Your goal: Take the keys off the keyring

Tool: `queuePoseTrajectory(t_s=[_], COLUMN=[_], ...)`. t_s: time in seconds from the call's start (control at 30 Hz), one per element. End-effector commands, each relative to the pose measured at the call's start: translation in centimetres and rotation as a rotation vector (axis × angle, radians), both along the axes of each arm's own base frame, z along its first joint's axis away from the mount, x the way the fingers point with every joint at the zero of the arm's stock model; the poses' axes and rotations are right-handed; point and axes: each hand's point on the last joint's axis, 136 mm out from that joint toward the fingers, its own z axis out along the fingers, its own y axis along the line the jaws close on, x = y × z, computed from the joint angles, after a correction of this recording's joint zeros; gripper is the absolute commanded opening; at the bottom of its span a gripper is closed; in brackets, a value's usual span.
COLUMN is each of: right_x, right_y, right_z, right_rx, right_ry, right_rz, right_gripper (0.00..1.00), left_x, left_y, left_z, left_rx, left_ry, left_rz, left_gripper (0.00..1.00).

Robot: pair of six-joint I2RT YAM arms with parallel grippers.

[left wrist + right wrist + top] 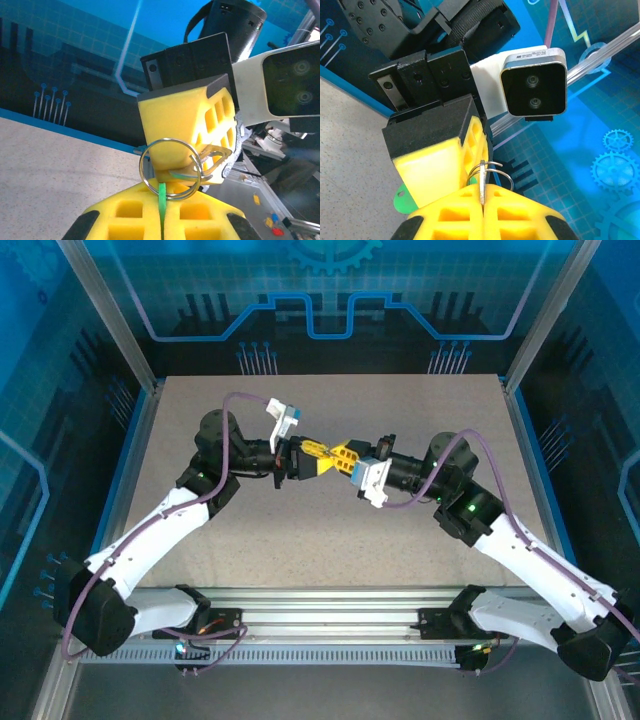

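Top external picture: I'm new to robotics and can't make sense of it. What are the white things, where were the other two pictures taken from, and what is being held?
The white things are two robot arms bolted at the near edge of a table. That picture looks down from above and behind them. The other two pictures come from a camera on each wrist, so each shows its own yellow fingers at the bottom and the other gripper opposite. The things are held in the air above the table. The left gripper is shut on a green tag. The right gripper is shut on what looks like a thin key. A metal ring hangs between them.
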Motion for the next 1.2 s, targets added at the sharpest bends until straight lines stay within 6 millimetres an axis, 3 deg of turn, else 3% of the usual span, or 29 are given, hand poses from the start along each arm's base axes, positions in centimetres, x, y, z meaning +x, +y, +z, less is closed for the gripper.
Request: queuePoseTrajectory(t_s=[0.0, 0.17, 0.27, 0.47, 0.7, 0.93, 1.17], right_x=[1.4, 1.1, 0.9, 1.5, 2.5, 2.6, 2.7], right_y=[0.7, 0.3, 0.6, 1.1, 1.2, 1.4, 0.9], right_z=[-4.2, -4.0, -5.2, -5.8, -4.6, -3.2, -2.2], right_rx=[-0.091, -0.078, -0.127, -0.16, -0.098, -0.026, 0.025], right_ry=[0.097, 0.124, 0.119, 0.074, 0.11, 0.114, 0.145], right_rz=[-0.02, 0.006, 0.002, -0.05, -0.057, -0.048, -0.031], right_gripper=[0.0, 0.0, 0.0, 0.0, 0.0, 0.0, 0.0], left_x=[-5.7, -5.7, -5.0, -4.5, -5.0, -4.5, -4.5], left_y=[-0.4, -0.2, 0.1, -0.4, -1.2, -1.2, -1.2], left_z=[3.0, 4.0, 4.5, 4.1, 3.1, 2.1, 1.9], left_rx=[-0.042, -0.075, -0.098, -0.098, -0.072, -0.055, -0.049], left_ry=[-0.116, -0.109, -0.109, -0.089, -0.064, -0.089, -0.093], left_rz=[-0.269, -0.294, -0.274, -0.278, -0.317, -0.25, -0.242], left_gripper=[0.0, 0.0, 0.0, 0.0, 0.0, 0.0, 0.14])
